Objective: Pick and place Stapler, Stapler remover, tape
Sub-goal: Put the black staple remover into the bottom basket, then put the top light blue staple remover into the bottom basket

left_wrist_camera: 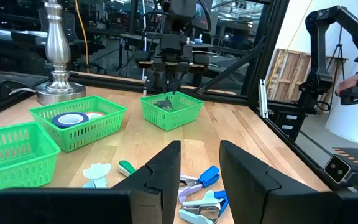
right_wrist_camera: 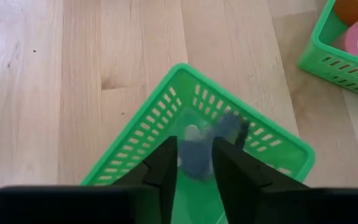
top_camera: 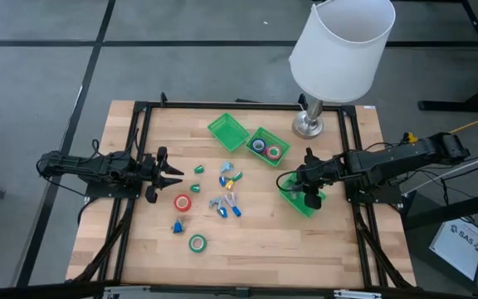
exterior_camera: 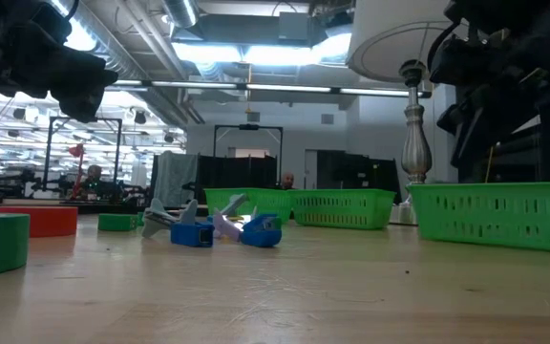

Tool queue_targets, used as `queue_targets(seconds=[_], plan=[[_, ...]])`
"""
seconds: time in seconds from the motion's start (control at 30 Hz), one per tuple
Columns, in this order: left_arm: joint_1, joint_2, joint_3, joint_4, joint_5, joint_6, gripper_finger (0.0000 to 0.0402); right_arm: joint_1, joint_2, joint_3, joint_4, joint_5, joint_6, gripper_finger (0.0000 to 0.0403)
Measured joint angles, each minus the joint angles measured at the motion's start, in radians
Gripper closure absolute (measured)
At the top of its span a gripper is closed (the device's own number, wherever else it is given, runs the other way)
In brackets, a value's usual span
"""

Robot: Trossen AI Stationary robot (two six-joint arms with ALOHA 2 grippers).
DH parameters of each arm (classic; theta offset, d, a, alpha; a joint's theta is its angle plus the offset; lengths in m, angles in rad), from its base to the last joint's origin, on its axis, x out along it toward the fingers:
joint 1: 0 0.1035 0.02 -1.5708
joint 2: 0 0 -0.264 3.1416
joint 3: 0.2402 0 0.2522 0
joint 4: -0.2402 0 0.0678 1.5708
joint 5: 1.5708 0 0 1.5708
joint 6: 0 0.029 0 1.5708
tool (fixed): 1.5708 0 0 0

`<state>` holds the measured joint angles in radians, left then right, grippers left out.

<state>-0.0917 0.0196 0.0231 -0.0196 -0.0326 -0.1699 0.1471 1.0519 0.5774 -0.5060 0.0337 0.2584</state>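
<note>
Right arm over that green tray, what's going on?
The right gripper hangs over the nearest green tray, fingers slightly apart above a small grey item lying inside; what it is can't be told. The left gripper waits open at the table's left side, holding nothing. Tape rolls and small blue tools lie loose mid-table; another tray already holds tape.

Two dark jointed arms, blocky black fingers (left_wrist_camera: 163, 171)
</note>
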Motion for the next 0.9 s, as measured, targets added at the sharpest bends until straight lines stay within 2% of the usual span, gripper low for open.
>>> queue_targets(seconds=[0.2, 0.5, 0.9], plan=[[0.0, 0.0, 0.0, 0.0, 0.0, 0.0, 0.0295, 0.0, 0.0, 0.0, 0.0, 0.0, -0.003, 0.0261], [0.0, 0.0, 0.0, 0.0, 0.0, 0.0, 0.0295, 0.0, 0.0, 0.032, -0.005, -0.008, -0.02, 0.0261], [0.0, 0.0, 0.0, 0.0, 0.0, 0.0, 0.0295, -0.029, 0.011, 0.196, 0.002, -0.008, -0.338, 0.0262]])
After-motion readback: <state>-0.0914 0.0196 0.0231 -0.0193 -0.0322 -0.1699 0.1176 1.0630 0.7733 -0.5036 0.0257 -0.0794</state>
